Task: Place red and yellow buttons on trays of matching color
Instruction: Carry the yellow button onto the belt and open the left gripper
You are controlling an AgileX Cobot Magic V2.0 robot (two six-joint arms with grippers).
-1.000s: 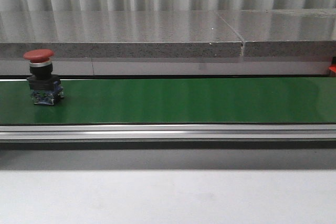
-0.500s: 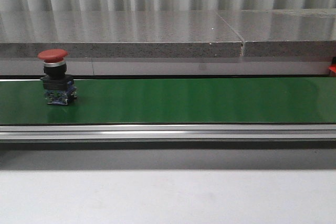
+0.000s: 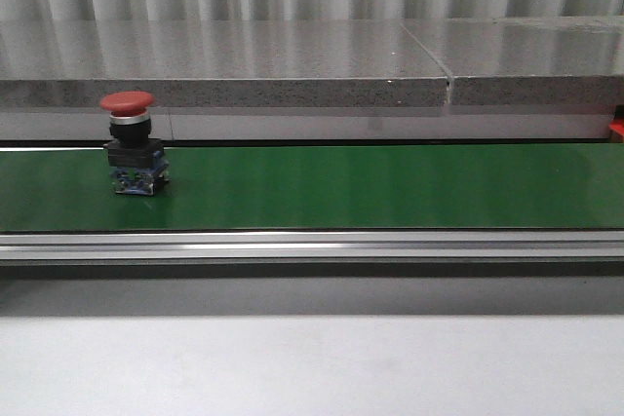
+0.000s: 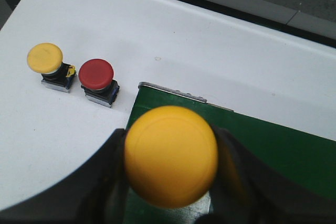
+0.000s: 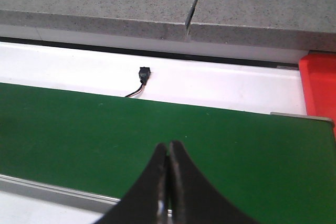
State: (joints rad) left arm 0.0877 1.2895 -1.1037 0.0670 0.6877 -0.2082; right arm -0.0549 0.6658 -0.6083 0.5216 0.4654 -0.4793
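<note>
**Left gripper loaded with yellow button; red button on belt**

Left gripper (image 4: 170, 182): fingers closed on either side of a yellow button (image 4: 170, 155), its smooth domed cap filling the wrist view. The held button hangs above the near end of the green belt (image 4: 273, 145). Beyond it, on the white table (image 4: 173, 35), stand a second yellow button (image 4: 46, 60) and a red button (image 4: 96, 76), just beside each other, each a mushroom cap on a dark block base.

Right gripper (image 5: 168, 182): dark tapered fingers pressed tip to tip, holding nothing, poised over the matte green belt. An edge of the red tray (image 5: 318, 85) shows at the belt's far side.

Front view: one red-capped button (image 3: 130, 143) stands upright on the belt, toward the left.

Judgement: feeding stage in hand. Next, the left gripper should lower its button upright onto the belt; the right must open before any pick. No yellow tray is in view.
</note>
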